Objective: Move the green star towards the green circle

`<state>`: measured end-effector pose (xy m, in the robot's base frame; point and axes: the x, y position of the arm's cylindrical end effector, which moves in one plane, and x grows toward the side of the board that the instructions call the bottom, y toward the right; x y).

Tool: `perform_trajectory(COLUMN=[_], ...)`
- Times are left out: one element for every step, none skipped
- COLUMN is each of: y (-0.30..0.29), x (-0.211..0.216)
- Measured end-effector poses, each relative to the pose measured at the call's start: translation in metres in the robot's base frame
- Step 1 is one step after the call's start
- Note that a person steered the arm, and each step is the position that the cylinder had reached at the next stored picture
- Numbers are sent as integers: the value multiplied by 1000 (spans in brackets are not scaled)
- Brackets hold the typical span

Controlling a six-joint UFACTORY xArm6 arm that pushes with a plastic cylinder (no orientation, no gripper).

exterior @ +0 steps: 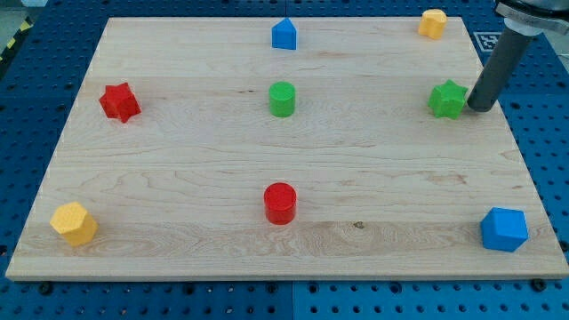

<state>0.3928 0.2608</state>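
Observation:
The green star (447, 99) lies near the board's right edge, in the upper half of the view. The green circle (282, 99) stands near the board's middle, to the left of the star at about the same height. My tip (478, 108) is just to the right of the green star, close to or touching its right side. The dark rod rises from there toward the view's top right.
The wooden board (178, 178) also holds a red star (119, 102) at left, a blue block (284, 35) at top middle, a yellow block (433, 23) at top right, a red circle (280, 203), a yellow block (73, 222) and a blue block (504, 229).

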Motion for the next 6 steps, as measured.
perform_trajectory(y=[-20, -45, -71, -91, -75, -50], x=[-2, -3, -4, -12, -23, -66])
